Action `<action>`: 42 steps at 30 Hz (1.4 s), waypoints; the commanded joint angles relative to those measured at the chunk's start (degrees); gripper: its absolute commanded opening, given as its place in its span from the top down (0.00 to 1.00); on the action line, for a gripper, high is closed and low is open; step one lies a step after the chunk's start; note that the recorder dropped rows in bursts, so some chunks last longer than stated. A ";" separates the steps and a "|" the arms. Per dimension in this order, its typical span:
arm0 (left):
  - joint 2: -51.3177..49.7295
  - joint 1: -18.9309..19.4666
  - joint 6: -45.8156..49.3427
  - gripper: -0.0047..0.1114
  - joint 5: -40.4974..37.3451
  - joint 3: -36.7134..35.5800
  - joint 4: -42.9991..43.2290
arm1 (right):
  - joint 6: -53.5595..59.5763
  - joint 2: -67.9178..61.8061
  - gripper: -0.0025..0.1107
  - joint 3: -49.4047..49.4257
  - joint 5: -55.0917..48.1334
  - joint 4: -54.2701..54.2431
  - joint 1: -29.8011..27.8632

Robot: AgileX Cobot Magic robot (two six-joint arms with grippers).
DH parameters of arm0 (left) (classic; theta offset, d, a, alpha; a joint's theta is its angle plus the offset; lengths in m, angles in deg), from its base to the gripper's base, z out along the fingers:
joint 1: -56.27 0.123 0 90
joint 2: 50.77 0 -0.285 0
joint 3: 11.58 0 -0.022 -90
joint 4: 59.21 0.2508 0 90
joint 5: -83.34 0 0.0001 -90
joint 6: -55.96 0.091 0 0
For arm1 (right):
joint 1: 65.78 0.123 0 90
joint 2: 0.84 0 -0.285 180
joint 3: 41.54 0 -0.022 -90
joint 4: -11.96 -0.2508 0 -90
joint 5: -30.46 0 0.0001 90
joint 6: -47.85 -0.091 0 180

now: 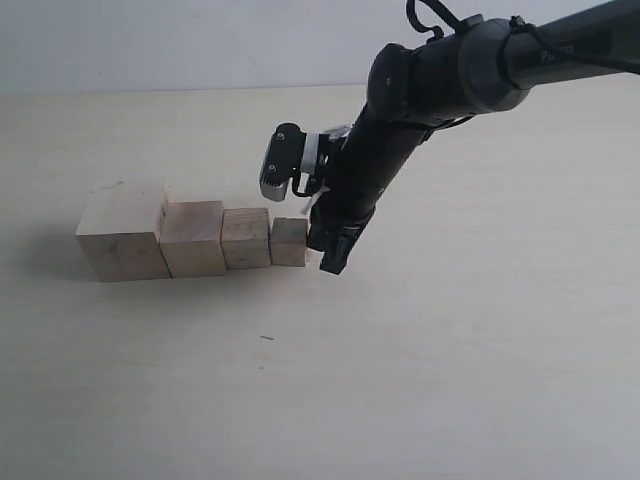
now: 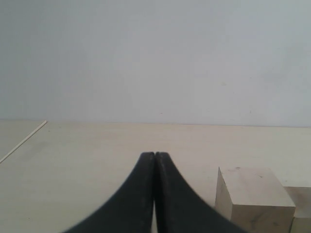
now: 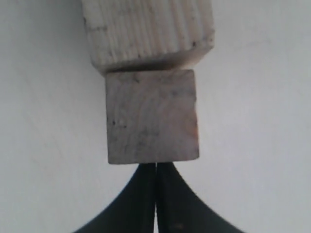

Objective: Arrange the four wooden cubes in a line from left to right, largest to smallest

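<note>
1. The 4 wooden cubes stand on the counter [image 1: 470, 360] in 1 row. The largest cube [image 1: 122, 230] is at the 9 o'clock end. The second cube [image 1: 193, 238] and third cube [image 1: 246, 238] follow, and the smallest cube [image 1: 289, 242] is at the 3 o'clock end. Neighbours touch or nearly touch.
2. The right fingers [image 3: 138, 204] are pressed together and hold nothing. Their tips sit at the smallest cube's 3 o'clock face. I cannot tell whether they touch it or are just off it.
3. The order already looks right, so the step in hand seems to be a last squaring nudge. Push low and centred on that face, straight toward 9 o'clock and slowly, so the cube slides rather than pivots. In the right wrist view the tips sit close to the middle of the cube's edge, which suits this.
4. Stop once the smallest cube meets the third, because more push would likely shove the whole row. Back off toward 3 o'clock before lifting, so nothing drags.
5. The left fingers [image 2: 141, 194] are also pressed together and empty, high over the counter with a cube near them. That arm is outside the exterior view.
6. The counter is pale, matte and smooth-looking, so light cubes should slide easily. A small dark speck [image 1: 267, 338] lies at 6 o'clock from the row. Behind is a plain pale wall [image 1: 150, 40].
</note>
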 commanded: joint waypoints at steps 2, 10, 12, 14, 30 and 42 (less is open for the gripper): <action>0.38 0.11 0.04 0.94 0.18 -0.19 -0.58 | 1.65 0.12 0.98 0.35 1.93 -2.05 -0.02; 0.38 0.11 0.04 0.94 0.18 -0.19 -0.58 | 0.48 1.35 0.98 0.35 3.98 -1.52 -0.02; 0.38 0.11 0.04 0.94 0.18 -0.19 -0.58 | -6.95 5.51 0.98 0.35 2.86 5.94 -0.14; 0.38 0.11 0.04 0.94 0.18 -0.19 -0.58 | -16.40 10.27 0.98 0.35 2.03 13.64 -0.14; 0.38 0.11 0.04 0.94 0.18 -0.19 -0.58 | -57.37 66.97 0.98 41.14 18.35 23.04 -0.14; 0.38 0.11 0.04 0.94 0.18 -0.19 -0.58 | -79.89 95.62 0.98 75.62 36.77 35.16 -0.01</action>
